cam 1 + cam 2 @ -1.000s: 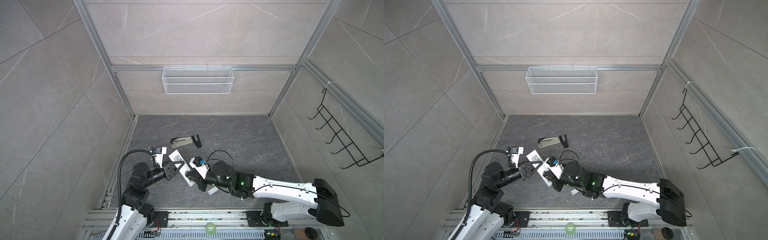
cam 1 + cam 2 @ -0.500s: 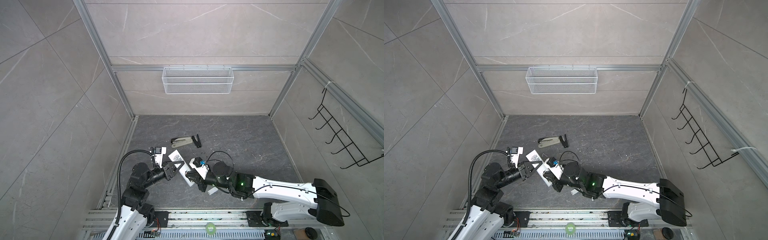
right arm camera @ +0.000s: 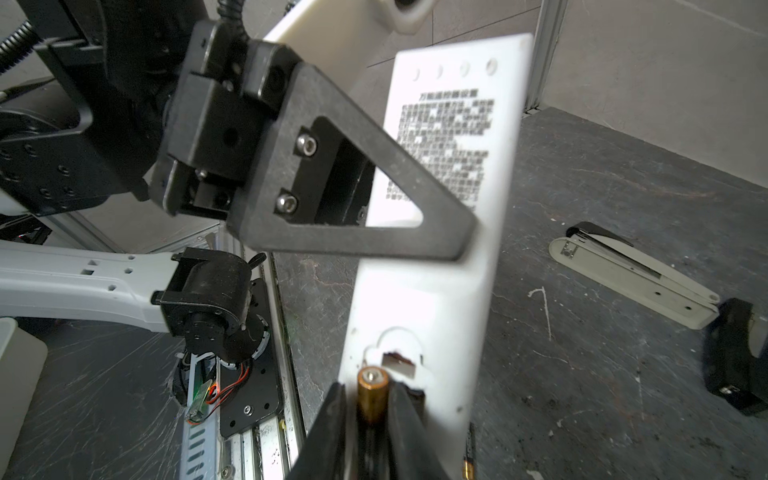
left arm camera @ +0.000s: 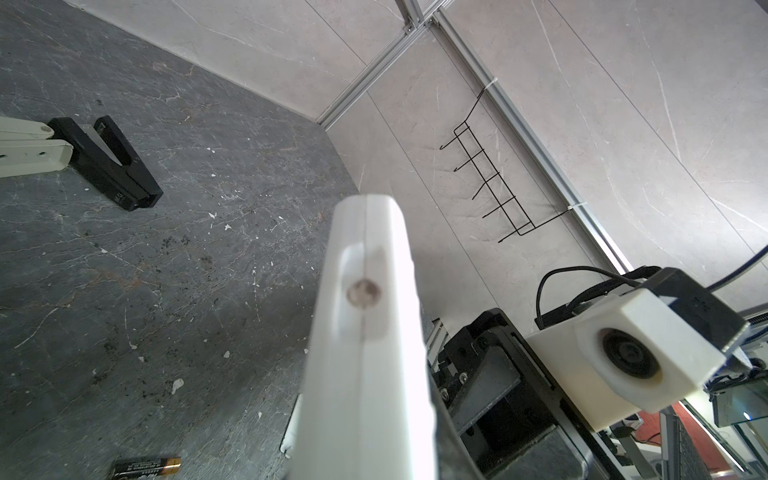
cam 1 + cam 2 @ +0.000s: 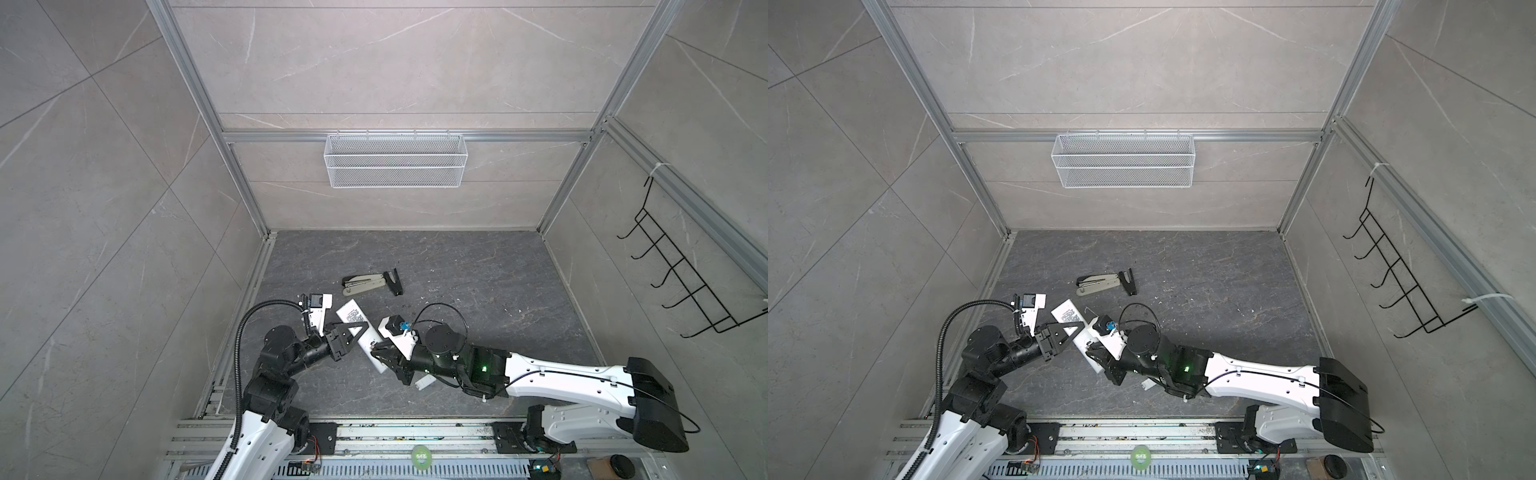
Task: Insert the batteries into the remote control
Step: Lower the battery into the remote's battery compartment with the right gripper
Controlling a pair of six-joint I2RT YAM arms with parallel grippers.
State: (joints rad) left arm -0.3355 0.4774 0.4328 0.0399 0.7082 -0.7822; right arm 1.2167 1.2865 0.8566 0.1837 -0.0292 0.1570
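The white remote control (image 5: 346, 316) (image 5: 1064, 311) hangs tilted above the floor, label side up, with my left gripper (image 5: 360, 329) (image 5: 1077, 326) shut on its middle. In the right wrist view the printed back (image 3: 436, 291) fills the centre, and the open battery bay lies at its near end. My right gripper (image 3: 372, 415) (image 5: 376, 354) has one of the batteries (image 3: 372, 395) between its fingers, gold end sticking up free, outside that bay. A second battery (image 3: 468, 455) (image 4: 147, 465) lies on the floor beside the remote. The left wrist view shows the remote's end face (image 4: 365, 332), among other things.
A beige-and-black stapler (image 5: 365, 284) (image 5: 1098, 284) lies open on the floor behind the remote. A small white flat piece (image 5: 424, 384) (image 5: 1148, 385) lies under my right arm. A wire basket (image 5: 395, 160) hangs on the back wall and a black hook rack (image 5: 681, 282) on the right wall.
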